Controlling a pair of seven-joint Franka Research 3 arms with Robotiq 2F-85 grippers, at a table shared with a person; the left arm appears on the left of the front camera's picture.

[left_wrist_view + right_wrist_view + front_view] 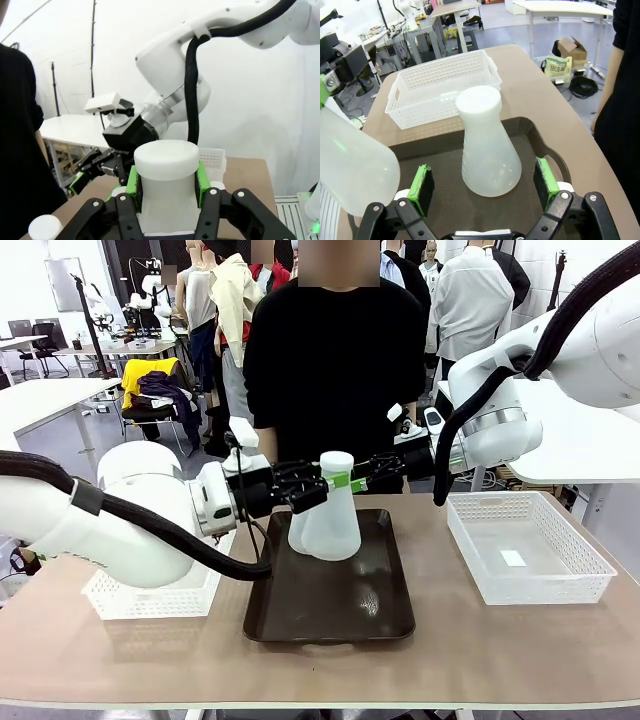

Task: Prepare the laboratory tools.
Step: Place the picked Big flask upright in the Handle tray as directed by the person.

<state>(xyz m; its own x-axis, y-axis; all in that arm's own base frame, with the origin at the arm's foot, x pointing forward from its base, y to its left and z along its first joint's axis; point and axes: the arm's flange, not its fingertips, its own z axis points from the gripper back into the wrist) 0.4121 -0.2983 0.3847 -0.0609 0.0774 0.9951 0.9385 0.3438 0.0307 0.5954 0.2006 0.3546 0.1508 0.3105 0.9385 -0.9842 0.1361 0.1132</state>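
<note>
Front view: left gripper [335,480] pinches the neck of one flask [333,512], above the brown tray [330,605]. Right gripper [484,181] is spread wide, short of another flask [487,146] standing on the tray.

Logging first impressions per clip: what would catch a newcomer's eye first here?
The left gripper clamps a frosted flask by its neck, above the brown tray at the table's middle. A second flask stands on the tray beyond the right gripper's open fingers. White baskets flank the tray; a person in black stands across the table.
</note>
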